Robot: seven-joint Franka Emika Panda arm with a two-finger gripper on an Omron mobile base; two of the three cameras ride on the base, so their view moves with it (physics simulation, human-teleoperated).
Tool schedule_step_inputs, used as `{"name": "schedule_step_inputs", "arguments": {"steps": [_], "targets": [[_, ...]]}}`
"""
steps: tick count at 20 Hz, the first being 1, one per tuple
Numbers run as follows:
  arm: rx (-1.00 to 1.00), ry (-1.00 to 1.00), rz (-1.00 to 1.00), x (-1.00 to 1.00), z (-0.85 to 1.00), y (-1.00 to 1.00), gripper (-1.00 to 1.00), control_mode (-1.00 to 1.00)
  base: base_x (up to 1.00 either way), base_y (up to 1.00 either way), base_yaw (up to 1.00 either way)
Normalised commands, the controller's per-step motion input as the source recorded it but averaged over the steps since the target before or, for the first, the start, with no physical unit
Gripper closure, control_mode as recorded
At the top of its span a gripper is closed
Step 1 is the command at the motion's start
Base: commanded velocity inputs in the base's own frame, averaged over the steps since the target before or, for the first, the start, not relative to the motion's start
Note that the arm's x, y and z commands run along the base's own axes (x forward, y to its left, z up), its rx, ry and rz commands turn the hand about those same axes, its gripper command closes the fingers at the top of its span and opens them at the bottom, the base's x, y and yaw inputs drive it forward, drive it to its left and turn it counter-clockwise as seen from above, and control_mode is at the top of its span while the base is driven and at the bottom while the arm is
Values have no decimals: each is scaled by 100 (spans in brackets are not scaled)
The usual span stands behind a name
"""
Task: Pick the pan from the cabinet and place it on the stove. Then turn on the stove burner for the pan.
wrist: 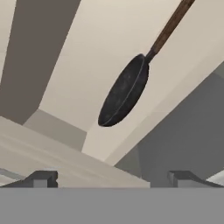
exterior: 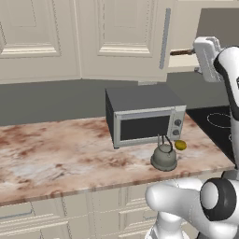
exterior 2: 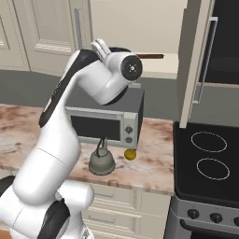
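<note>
The black pan [wrist: 124, 92] with its brownish handle [wrist: 171, 25] lies on the beige shelf [exterior 2: 161, 66] of the cabinet, whose door [exterior 2: 193, 60] stands open. My gripper [wrist: 113, 178] is open, short of the pan with a clear gap, and nothing sits between its fingertips [wrist: 43, 178]. From the right base view the hand [exterior 2: 101, 48] is raised in front of the shelf, and the pan handle [exterior 2: 150, 56] pokes out to its right. The same handle [exterior: 182, 52] shows just left of the hand [exterior: 207, 56]. The black stove [exterior 2: 210, 140] lies below right.
A grey microwave [exterior 2: 107, 122] stands on the marble counter [exterior: 70, 154] under the cabinet. In front of it sit a grey kettle [exterior 2: 101, 161] and a small yellow fruit [exterior 2: 130, 154]. Stove knobs [exterior 2: 191, 214] line its front edge. Closed cupboard doors [exterior: 46, 37] run to the left.
</note>
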Motion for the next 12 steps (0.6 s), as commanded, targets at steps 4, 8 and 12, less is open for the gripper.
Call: {"name": "schedule_step_inputs", "arguments": {"steps": [4,8,12], "targets": [[15,3,12,54,-11,0,-100,-100,0,0,0],[13,8,9,50,-4,4,-100,-100,0,0,0],[9,11,6,41,0,15,-100,-100,0,0,0]]}}
